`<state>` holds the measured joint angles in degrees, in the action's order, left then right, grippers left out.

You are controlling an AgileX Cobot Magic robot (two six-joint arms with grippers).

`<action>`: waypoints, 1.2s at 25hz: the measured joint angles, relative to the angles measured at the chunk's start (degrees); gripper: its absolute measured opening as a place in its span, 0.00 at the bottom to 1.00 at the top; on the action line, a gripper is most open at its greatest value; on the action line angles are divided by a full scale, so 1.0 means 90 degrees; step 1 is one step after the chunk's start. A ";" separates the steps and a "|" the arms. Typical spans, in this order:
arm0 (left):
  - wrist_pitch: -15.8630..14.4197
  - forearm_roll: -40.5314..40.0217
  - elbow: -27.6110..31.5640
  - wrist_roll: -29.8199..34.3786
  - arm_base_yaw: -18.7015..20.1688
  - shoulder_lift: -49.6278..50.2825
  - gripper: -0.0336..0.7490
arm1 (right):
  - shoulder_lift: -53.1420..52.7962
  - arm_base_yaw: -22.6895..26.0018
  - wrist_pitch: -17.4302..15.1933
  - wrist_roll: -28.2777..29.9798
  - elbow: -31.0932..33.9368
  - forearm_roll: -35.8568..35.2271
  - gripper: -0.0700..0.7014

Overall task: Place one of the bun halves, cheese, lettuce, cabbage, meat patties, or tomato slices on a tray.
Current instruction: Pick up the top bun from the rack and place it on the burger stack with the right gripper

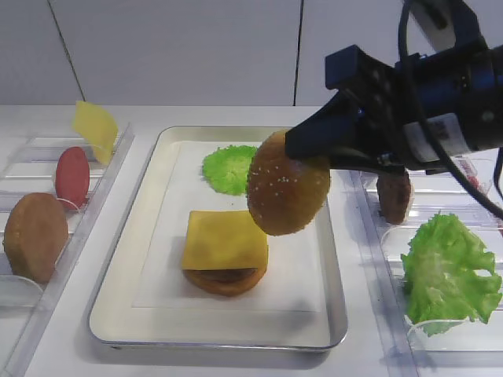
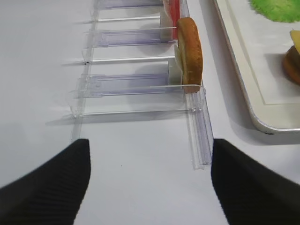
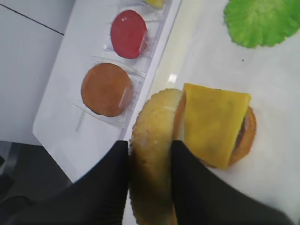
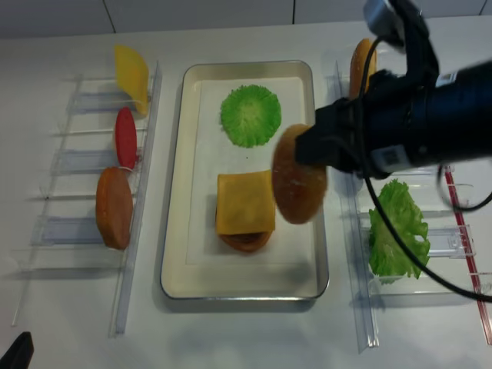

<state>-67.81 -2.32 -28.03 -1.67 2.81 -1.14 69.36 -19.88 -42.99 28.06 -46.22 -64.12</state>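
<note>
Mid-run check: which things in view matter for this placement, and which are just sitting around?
In play:
- right gripper, shut on the sesame bun half
- tray
- cheese topping the stack there

Lying about:
- racked tomato slice
- plain brown disc
- lettuce leaf
- left gripper, open

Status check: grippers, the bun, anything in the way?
Right gripper shut on sesame bun, held above tray. Left gripper open, empty, by the left rack. Cheese-topped stack below-left of bun; nothing blocking.

Clear plastic racks (image 4: 92,223) on white table (image 4: 246,338)
</note>
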 joint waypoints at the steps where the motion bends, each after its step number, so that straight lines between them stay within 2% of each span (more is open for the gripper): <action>1: 0.0000 0.0000 0.0000 0.0000 0.0000 0.0000 0.67 | 0.0018 0.0000 0.0126 0.0544 0.0155 -0.0518 0.40; 5: 0.0000 0.0000 0.0000 0.0000 0.0000 0.0000 0.67 | 0.0365 0.0000 0.0281 0.1617 0.0378 -0.2064 0.40; 7: 0.0000 0.0000 0.0000 0.0000 0.0000 0.0000 0.67 | 0.0690 0.0000 0.0121 0.2117 0.0393 -0.2614 0.39; 9: 0.0000 0.0000 0.0000 0.0000 0.0000 0.0000 0.67 | 0.1117 0.0053 -0.0262 0.2640 0.0392 -0.3157 0.39; 12: 0.0000 0.0000 0.0000 0.0000 0.0000 0.0000 0.67 | 0.1806 0.0299 -0.1151 0.3128 0.0392 -0.3742 0.39; 15: 0.0000 0.0000 0.0000 0.0000 0.0000 0.0000 0.67 | 0.2360 0.0571 -0.1681 0.3306 0.0392 -0.3917 0.39; 20: 0.0000 0.0000 0.0000 0.0000 0.0000 0.0000 0.67 | 0.2971 0.0615 -0.2091 0.3478 0.0372 -0.3940 0.39; 30: 0.0000 0.0000 0.0000 0.0000 0.0000 0.0000 0.67 | 0.3238 0.0615 -0.2246 0.3513 -0.0059 -0.3976 0.39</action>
<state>-67.81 -2.32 -28.03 -1.67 2.81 -1.14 98.50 -14.34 -63.20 59.68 -46.75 -99.90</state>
